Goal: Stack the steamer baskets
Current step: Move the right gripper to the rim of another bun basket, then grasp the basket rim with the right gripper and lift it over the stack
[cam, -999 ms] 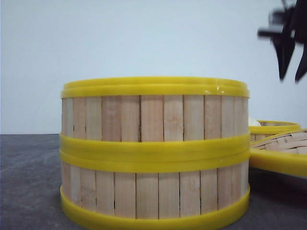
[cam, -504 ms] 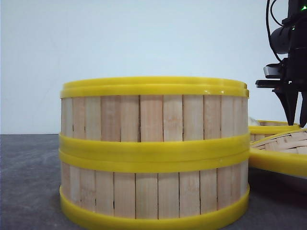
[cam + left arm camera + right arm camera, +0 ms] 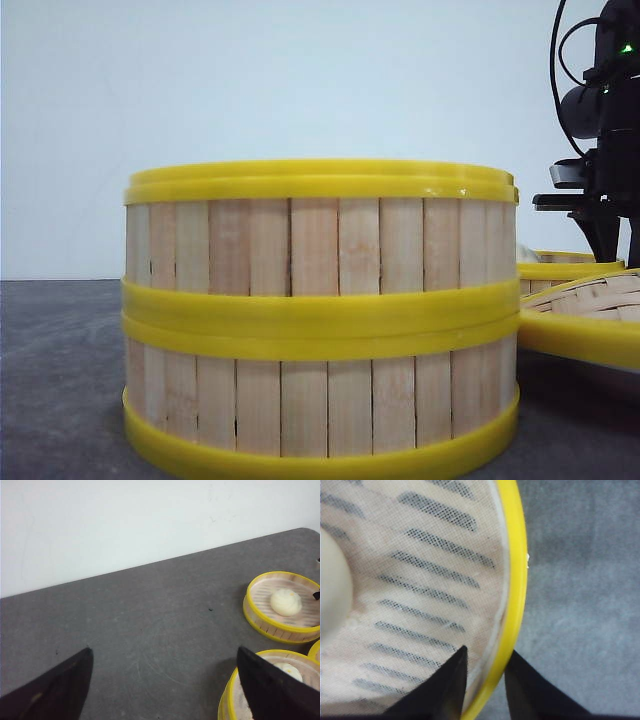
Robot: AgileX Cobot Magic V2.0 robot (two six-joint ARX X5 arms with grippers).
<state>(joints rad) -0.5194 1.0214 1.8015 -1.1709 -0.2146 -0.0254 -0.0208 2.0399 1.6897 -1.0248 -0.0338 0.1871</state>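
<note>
Close up, two slatted bamboo steamer baskets (image 3: 320, 320) with yellow rims sit stacked.
Right gripper (image 3: 485, 680) straddles another basket's yellow rim (image 3: 512, 620), fingers narrowly apart; left gripper (image 3: 165, 680) gapes wide, empty.

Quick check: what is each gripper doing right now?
Left gripper: open, holding nothing.
Right gripper: fingers straddling the yellow rim of a steamer basket, one inside, one outside; grip not confirmed.

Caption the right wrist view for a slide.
Right gripper straddling the yellow rim of a steamer basket, bun inside.
</note>
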